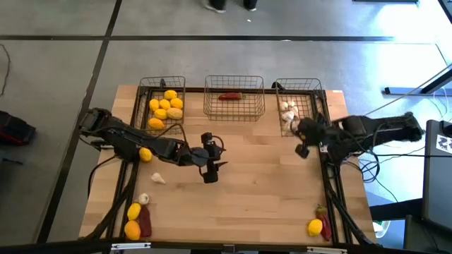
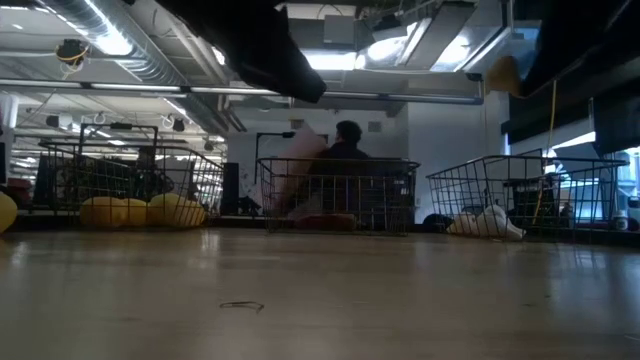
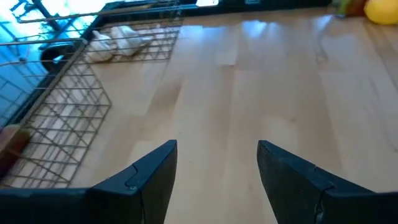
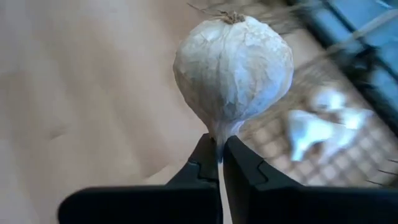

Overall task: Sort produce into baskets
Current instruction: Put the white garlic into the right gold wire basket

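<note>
The right gripper [image 4: 221, 155] is clamped on the stem of a garlic bulb [image 4: 233, 65], holding it in the air right beside the right-hand basket [image 1: 316, 87]. The left gripper [image 3: 217, 168] hovers over bare wood near the middle of the table [image 1: 268, 190], jaws spread and holding nothing.

By the look of it, the sorting is a good half done. Three wire baskets stand in a row at the far edge, beyond both grippers. The left-hand basket [image 1: 145, 106], just beyond the left arm, holds about seven lemons [image 1: 167, 107]. The middle basket [image 1: 251, 106], ahead of the left gripper, holds one red chili pepper [image 1: 229, 97]. The right-hand basket already has a few garlic bulbs [image 1: 287, 113] lying in it, directly beneath and beyond the held bulb.

Still loose on the table: a lemon [image 1: 145, 155] tucked against the left arm, a garlic bulb [image 1: 158, 178] just behind the left gripper, and farther back at the near left corner another garlic bulb [image 1: 143, 200], two lemons [image 1: 133, 220] and a chili pepper [image 1: 145, 224]. Well behind the right gripper, at the near right corner, lie a lemon [image 1: 315, 227] and a chili pepper [image 1: 325, 226].

The held garlic appears ready for dropping into its basket; roughly eight loose items remain after it.
</note>
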